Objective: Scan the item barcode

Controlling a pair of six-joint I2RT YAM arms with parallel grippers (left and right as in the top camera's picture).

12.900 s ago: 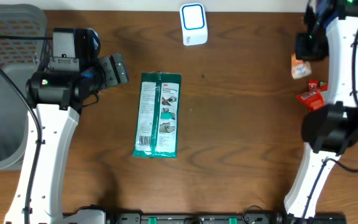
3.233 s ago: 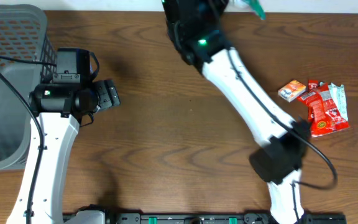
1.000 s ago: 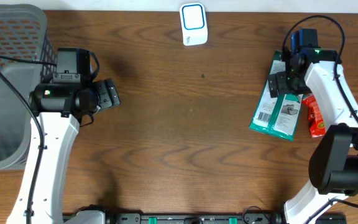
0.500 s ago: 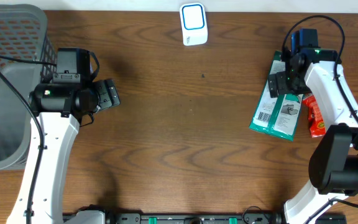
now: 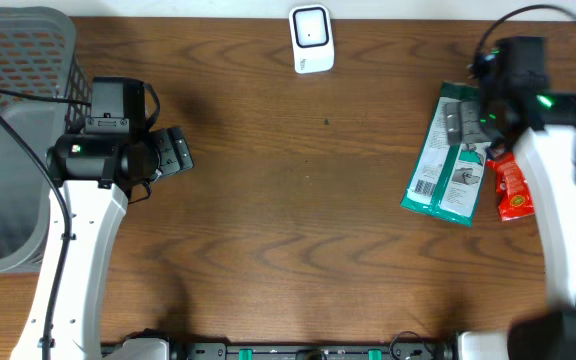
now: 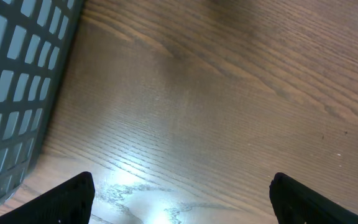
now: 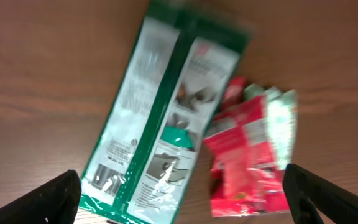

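The item is a flat green and white package (image 5: 446, 160) lying at the right of the table, with a barcode (image 5: 426, 188) near its lower left corner. The white scanner (image 5: 310, 38) stands at the back middle. My right gripper (image 5: 468, 122) hangs open above the package's upper end, blurred, holding nothing. In the right wrist view the package (image 7: 160, 118) lies below the open gripper (image 7: 194, 199), apart from both fingers. My left gripper (image 5: 175, 153) is open over bare wood at the left. The left wrist view shows the left gripper (image 6: 188, 199) wide apart and empty.
A red snack packet (image 5: 508, 190) lies against the package's right side, seen as the red packet (image 7: 250, 155) in the right wrist view. A grey mesh basket (image 5: 8, 60) stands at the far left, with the basket wall (image 6: 17, 81) close to my left gripper.
My right arm has lifted and now hangs over the package, which has moved from the middle to the right of the table. The left arm has moved down and sideways a little.
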